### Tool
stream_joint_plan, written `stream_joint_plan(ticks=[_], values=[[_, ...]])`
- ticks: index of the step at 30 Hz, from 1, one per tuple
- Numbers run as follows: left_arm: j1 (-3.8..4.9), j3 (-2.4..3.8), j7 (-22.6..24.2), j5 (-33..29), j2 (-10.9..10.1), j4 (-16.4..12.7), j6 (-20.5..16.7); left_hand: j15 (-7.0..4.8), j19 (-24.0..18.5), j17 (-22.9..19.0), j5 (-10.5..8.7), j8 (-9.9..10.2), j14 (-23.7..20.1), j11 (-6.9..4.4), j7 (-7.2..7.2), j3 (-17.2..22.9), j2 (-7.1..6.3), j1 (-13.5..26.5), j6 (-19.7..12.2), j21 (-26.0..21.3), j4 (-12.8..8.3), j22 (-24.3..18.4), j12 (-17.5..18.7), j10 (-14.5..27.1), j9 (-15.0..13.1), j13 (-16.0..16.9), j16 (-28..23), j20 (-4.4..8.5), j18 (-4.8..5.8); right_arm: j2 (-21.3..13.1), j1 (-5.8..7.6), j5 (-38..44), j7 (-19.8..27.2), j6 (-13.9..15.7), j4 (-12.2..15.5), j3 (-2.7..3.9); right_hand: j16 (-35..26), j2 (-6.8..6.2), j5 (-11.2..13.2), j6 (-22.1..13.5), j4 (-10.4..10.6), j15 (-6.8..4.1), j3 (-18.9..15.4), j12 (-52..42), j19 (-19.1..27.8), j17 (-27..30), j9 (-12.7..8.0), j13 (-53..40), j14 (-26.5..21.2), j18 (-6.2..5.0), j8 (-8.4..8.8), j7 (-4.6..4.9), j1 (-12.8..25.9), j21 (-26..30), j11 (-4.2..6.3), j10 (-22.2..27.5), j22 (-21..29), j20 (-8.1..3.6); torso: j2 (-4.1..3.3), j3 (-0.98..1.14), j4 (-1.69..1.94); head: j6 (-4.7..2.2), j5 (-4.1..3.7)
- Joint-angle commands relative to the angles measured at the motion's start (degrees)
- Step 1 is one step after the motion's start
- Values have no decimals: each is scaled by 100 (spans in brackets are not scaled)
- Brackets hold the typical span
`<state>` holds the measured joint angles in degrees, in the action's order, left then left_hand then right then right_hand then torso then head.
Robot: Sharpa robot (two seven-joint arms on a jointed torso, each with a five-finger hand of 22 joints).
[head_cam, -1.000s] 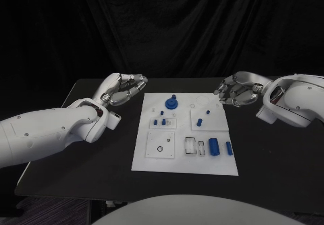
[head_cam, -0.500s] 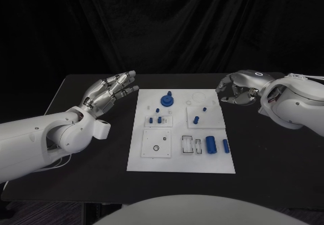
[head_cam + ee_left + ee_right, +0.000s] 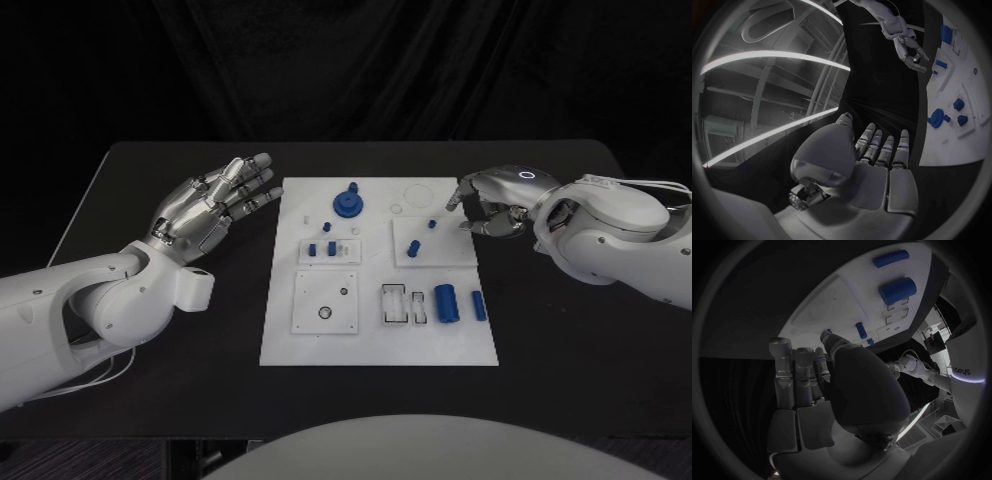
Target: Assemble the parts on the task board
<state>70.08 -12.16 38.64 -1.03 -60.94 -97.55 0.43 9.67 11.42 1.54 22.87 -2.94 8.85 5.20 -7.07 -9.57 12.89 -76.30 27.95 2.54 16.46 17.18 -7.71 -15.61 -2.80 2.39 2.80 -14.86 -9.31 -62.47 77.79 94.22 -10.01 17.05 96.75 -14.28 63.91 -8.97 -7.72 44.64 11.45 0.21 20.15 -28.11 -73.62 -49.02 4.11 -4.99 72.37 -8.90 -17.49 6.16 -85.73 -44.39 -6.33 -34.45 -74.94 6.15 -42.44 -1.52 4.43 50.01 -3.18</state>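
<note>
The white task board (image 3: 378, 335) lies in the middle of the black table. On it are a blue round knob (image 3: 346, 203), small blue pegs (image 3: 414, 249), a thick blue cylinder (image 3: 447, 303) and a slimmer one (image 3: 479, 306). My left hand (image 3: 216, 205) hovers left of the board's far corner, flat, fingers spread, holding nothing. My right hand (image 3: 483, 205) hangs over the board's far right edge with fingers loosely curled down and nothing in them. The left wrist view shows my left hand (image 3: 876, 165), the board (image 3: 954, 145) and the knob (image 3: 937, 118). The right wrist view shows my right hand (image 3: 811, 385) and the thick cylinder (image 3: 897, 290).
A square white sub-plate (image 3: 326, 302) with a small ring sits at the board's near left, with rectangular slots (image 3: 404, 305) beside it. Bare black table (image 3: 591, 350) lies on both sides of the board and in front of it.
My left hand has uncurled to flat, spread fingers and drawn away from the board's left edge. My right hand has come in over the board's far right edge. The camera has shifted.
</note>
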Motion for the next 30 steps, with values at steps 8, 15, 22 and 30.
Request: stream_joint_plan(ticks=[8, 15, 22, 30], values=[[7, 6, 646, -433, -79, -77, 247, 50, -3, 8, 58, 5, 3, 68, -47, -72, 32, -56, 24, 10, -2, -37, -52, -21, -8, 9, 43, -39, 5, 124, -84, 173, 53, 375, -84, 6, 87, 76, -59, 83, -32, 80, 8, 91, -148, -171, 1, 128, 143, 126, 327, 206, -49, -114, -53, -714, -339, 63, -223, -129, 98, -1, -234], [7, 6, 598, -445, -61, -74, 344, 145, 165, 34, 361, -29, 169, 190, -152, -47, 38, -358, 184, 59, -126, 24, -200, -175, -28, 25, 168, -130, 11, 202, -96, 173, 104, 470, -102, 6, 5, 97, -217, 101, -82, 85, 97, 191, -100, -96, 7, 128, 69, 105, 417, 179, -100, 21, -58, -877, -339, 78, -255, -131, 114, -1, -323], [7, 6, 562, -447, -45, -66, 390, 184, 330, 49, 444, -40, 278, 224, -180, -34, 45, -454, 252, 108, -167, 121, -267, -255, -35, 35, 244, -168, 6, 272, -99, 174, 134, 557, -153, 6, 15, 113, -419, 225, -110, 120, 227, 227, -105, -130, 34, 112, 71, 113, 436, 212, -105, 14, -46, -1127, -381, 97, -234, -125, 99, -1, -307], [6, 6, 547, -448, -24, -33, 417, 202, 445, 58, 510, -51, 350, 260, -205, -16, 35, -544, 313, 140, -225, 170, -330, -331, -41, 43, 301, -176, 19, 365, -110, 174, 193, 618, -219, 6, 56, 102, -587, 612, -151, 136, 402, 213, -122, -202, 156, 71, 89, 115, 332, 241, -44, -34, -1, -1585, -456, 115, -234, -137, 118, -1, -333]])
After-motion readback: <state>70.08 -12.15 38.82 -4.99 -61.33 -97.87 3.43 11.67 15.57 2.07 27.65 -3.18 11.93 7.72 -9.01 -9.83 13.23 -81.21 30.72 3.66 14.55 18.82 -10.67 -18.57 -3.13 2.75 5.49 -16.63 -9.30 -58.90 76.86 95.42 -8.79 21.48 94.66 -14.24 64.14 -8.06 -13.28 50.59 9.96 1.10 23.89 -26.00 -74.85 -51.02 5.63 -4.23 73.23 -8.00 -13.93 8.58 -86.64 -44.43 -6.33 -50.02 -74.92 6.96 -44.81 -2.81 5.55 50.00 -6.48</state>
